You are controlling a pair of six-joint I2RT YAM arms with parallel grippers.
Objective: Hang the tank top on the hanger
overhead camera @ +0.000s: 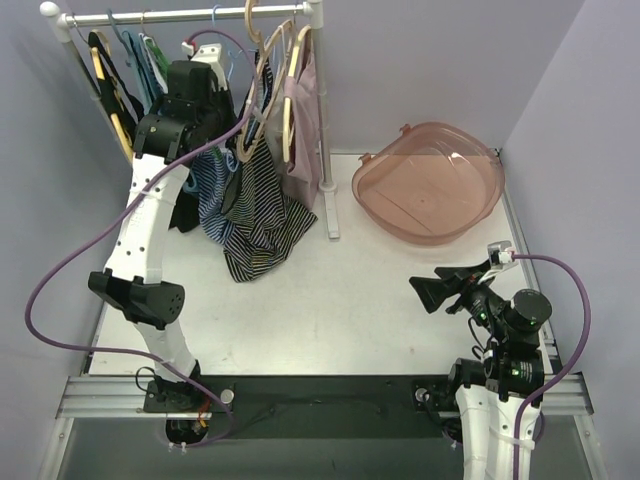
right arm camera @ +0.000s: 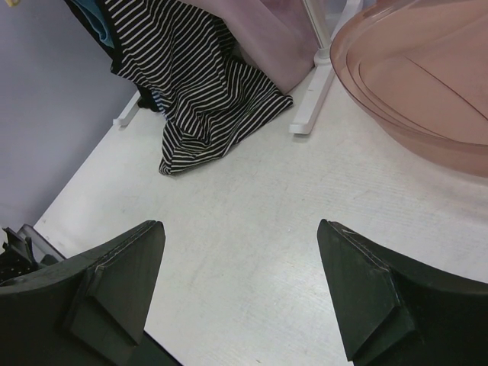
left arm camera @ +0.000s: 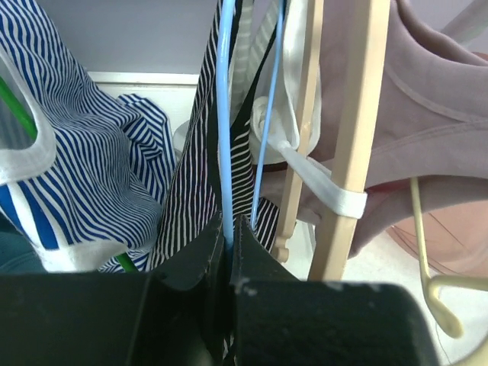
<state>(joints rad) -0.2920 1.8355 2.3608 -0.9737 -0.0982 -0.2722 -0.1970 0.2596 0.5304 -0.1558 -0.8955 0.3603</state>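
White table (overhead camera: 340, 300) under pale lilac walls, clothes rail (overhead camera: 190, 15) at the back. Clamped tight in the fingers of the left gripper (left arm camera: 229, 229): the thin blue rod of the hanger (left arm camera: 226, 114), the tank top (left arm camera: 194, 191) hanging just beyond the fingertips, hem pooled on the table. Likely light, limp, quick to slide; best gripped at the black-trimmed straps. Right gripper (right arm camera: 240, 225) spread wide, empty, well short of the cloth.

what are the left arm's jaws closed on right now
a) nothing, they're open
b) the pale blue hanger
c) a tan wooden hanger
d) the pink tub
b: in the left wrist view the left jaws are pinched together on the thin rod of the pale blue hanger, which runs down into the slit between them, with the striped tank top hanging right beside it.
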